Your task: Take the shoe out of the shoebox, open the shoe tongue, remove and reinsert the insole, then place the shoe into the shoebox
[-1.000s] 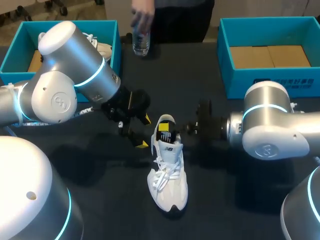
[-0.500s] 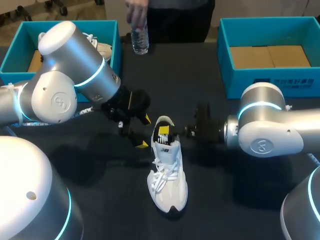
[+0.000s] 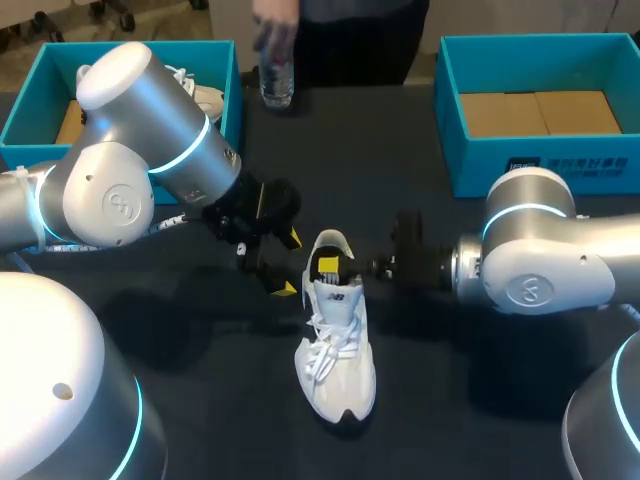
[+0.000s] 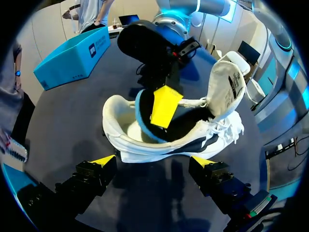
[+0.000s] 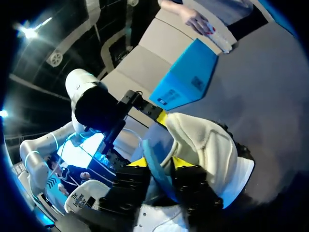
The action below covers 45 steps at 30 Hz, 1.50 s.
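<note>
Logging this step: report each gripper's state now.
Left gripper: open, empty, shoe ahead of it.
Right gripper: closed on the insole, inside the shoe.

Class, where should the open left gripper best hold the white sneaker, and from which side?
Probably the heel counter of the sneaker, from where the left gripper hovers: it is narrow, beside those open jaws, and the right gripper fills the opening.

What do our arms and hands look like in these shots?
Both the left arm and right arm are fat silver-grey cylinders with rounded joint caps, glowing cyan rings and a round embossed logo. The left hand and right hand are black and blocky, each ending in two bright yellow wedge tips. Thin black cables run beside them.
</note>
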Each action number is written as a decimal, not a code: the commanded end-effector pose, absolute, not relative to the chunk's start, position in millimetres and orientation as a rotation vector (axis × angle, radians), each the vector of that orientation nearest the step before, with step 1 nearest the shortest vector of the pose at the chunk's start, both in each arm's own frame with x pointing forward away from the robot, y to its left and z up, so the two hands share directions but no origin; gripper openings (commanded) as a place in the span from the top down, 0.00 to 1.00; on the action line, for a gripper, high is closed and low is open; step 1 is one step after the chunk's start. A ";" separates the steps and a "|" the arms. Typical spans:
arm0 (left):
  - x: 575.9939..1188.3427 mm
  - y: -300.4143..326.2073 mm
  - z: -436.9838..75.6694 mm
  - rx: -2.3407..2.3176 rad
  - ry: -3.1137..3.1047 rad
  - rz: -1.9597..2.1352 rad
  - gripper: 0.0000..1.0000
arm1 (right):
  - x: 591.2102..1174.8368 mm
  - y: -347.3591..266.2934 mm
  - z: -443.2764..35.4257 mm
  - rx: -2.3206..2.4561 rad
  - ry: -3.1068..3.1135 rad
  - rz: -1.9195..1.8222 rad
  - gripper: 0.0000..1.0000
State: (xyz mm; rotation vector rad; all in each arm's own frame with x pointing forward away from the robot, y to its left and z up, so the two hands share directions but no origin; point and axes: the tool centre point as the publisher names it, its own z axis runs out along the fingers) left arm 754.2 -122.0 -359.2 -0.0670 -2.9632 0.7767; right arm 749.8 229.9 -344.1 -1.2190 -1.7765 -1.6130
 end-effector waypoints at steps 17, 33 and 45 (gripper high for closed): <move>753.0 -123.3 -360.2 -0.088 -2.965 0.776 0.00 | 753.5 236.9 -323.6 -1.173 -1.873 -1.603 0.31; 750.8 -123.7 -358.7 -0.140 -2.960 0.759 0.00 | 743.7 235.5 -311.1 -1.116 -1.927 -1.620 0.36; 751.5 -110.6 -352.0 -0.133 -2.979 0.734 0.00 | 744.5 218.3 -303.3 -1.105 -1.977 -1.565 0.33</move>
